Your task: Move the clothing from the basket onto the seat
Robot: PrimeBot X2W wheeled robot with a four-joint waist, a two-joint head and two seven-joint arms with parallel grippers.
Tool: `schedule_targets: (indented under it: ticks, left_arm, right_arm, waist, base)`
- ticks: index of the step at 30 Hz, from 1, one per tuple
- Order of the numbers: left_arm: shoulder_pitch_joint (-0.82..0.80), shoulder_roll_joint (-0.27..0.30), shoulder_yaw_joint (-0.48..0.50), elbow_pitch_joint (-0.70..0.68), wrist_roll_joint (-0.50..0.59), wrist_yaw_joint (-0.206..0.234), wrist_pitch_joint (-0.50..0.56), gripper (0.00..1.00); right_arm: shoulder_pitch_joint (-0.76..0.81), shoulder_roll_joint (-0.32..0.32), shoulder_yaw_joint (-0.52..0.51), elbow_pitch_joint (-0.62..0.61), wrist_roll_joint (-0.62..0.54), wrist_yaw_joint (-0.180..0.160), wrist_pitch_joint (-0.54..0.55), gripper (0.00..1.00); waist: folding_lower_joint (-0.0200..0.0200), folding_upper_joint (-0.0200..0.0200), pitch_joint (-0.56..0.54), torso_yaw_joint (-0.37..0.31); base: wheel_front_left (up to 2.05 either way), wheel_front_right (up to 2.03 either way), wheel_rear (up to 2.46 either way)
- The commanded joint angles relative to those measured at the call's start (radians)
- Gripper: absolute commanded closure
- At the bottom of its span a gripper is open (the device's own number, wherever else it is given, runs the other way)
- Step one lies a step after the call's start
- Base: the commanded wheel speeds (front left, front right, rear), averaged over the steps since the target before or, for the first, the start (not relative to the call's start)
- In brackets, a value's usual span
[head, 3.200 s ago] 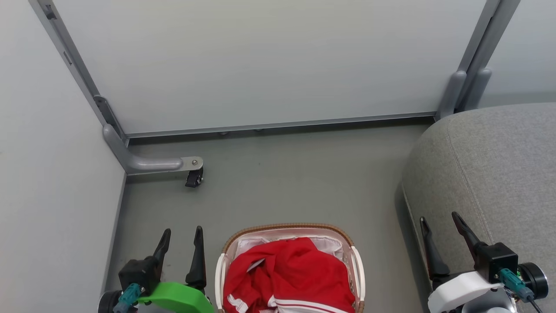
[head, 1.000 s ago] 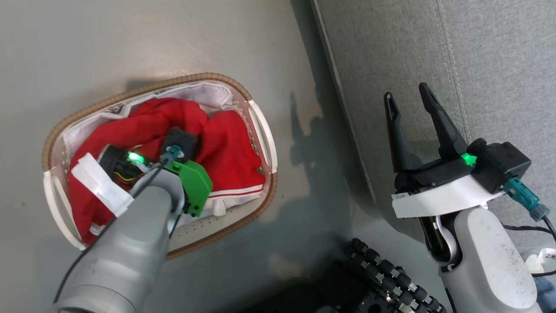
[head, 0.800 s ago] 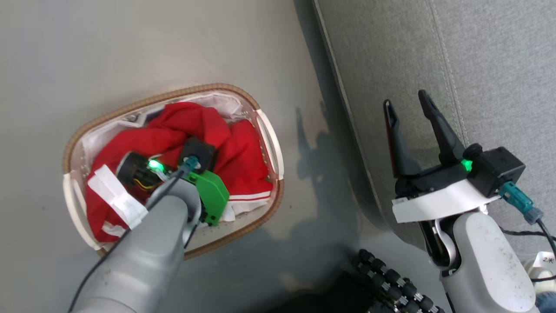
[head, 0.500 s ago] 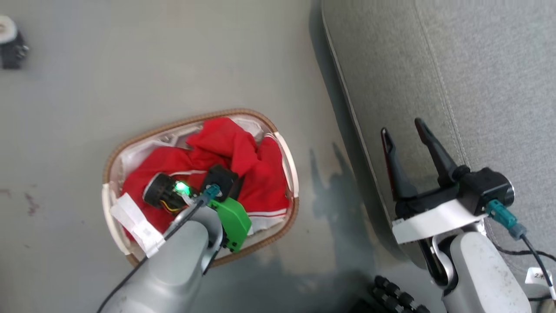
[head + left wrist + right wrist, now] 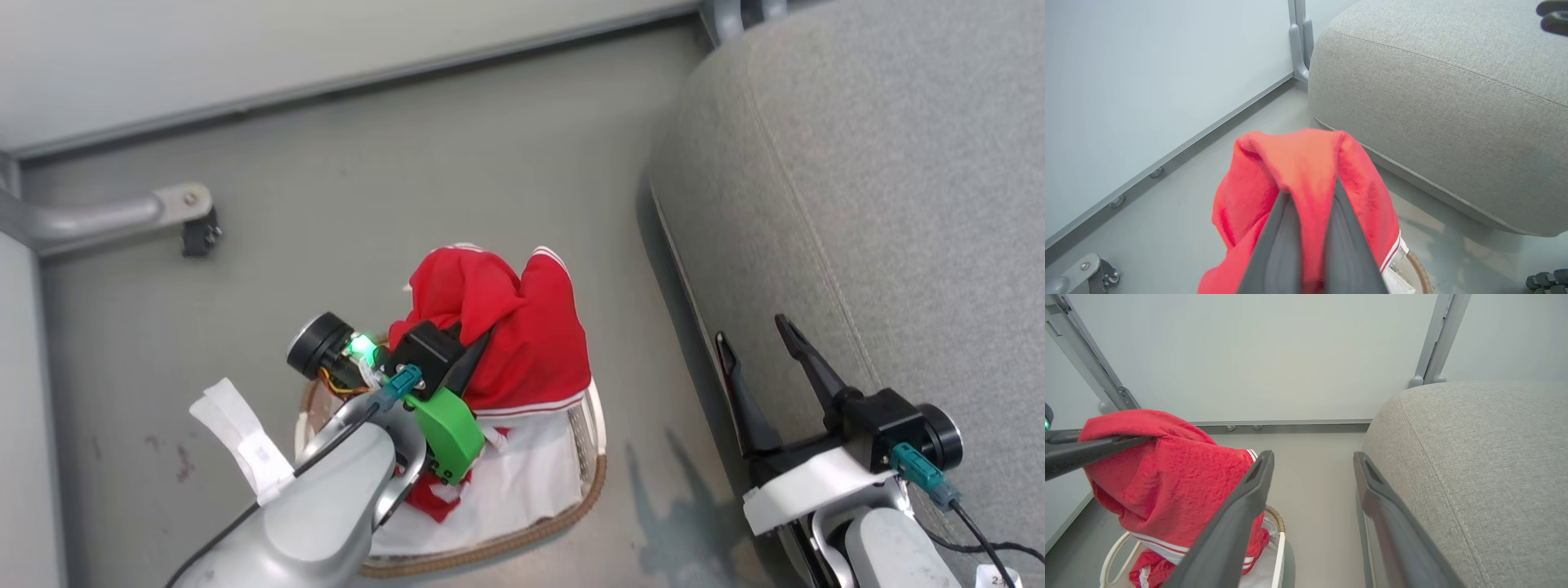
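My left gripper [image 5: 472,347] is shut on a bright red garment [image 5: 510,327] with white stripe trim, held up above the basket [image 5: 584,498]. In the left wrist view the cloth [image 5: 1298,159] is pinched between both fingers of the left gripper [image 5: 1310,196]. More red fabric [image 5: 426,498] lies on the white liner [image 5: 522,490] inside the basket. The grey seat [image 5: 857,204] stands to the right of the basket. My right gripper [image 5: 753,331] hangs open beside the seat's edge, with nothing in it. The right wrist view shows the right gripper [image 5: 1313,457], the lifted garment [image 5: 1167,477] and the seat [image 5: 1474,465].
A pale wall panel [image 5: 326,41] runs along the back. A grey metal foot with a black caster [image 5: 200,237] sits on the floor at the left. A grey post [image 5: 1437,343] stands at the seat's far corner. Bare floor [image 5: 449,180] lies between basket, wall and seat.
My left gripper has risen out of the basket with a red garment pinched in it. The head camera has tilted up, bringing the wall into view. The right gripper stays open.
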Motion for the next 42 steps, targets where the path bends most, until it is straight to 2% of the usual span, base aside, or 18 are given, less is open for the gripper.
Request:
schedule_targets:
  ticks: [1,12,19,34,42]
  left_arm:
    - [-0.019,0.017,-0.013,-0.021,-0.007,-0.003,-0.004,1.00]
    - [-0.224,0.137,-0.159,-0.158,-0.063,-0.003,-0.004,1.00]
    - [-0.341,0.172,-0.198,-0.194,-0.089,-0.003,-0.004,1.00]
    - [-0.423,0.145,-0.182,-0.220,-0.108,0.000,-0.004,1.00]
    - [-0.391,0.125,-0.200,-0.251,-0.099,0.001,-0.004,1.00]
  right_arm:
    - [0.025,-0.005,-0.005,0.005,-0.009,-0.001,-0.002,0.00]
    - [0.063,-0.004,0.005,0.019,-0.025,-0.001,-0.002,0.00]
    - [0.066,-0.004,0.033,0.019,-0.031,-0.001,-0.002,0.00]
    - [-0.034,-0.004,0.193,0.063,-0.091,-0.001,-0.002,0.00]
    - [-0.099,-0.004,0.217,0.080,-0.031,-0.001,-0.002,0.00]
  waist:
    - [0.0001,0.0000,-0.137,0.055]
    - [0.0001,0.0000,-0.245,0.067]
    - [0.0001,0.0000,-0.277,0.075]
    - [0.0001,0.0000,-0.298,0.082]
    - [0.0001,0.0000,-0.299,0.101]
  base:
    - [0.00,0.00,0.00]
    - [0.00,0.00,0.00]
    - [0.00,0.00,0.00]
    - [0.00,0.00,0.00]
    - [0.00,0.00,0.00]
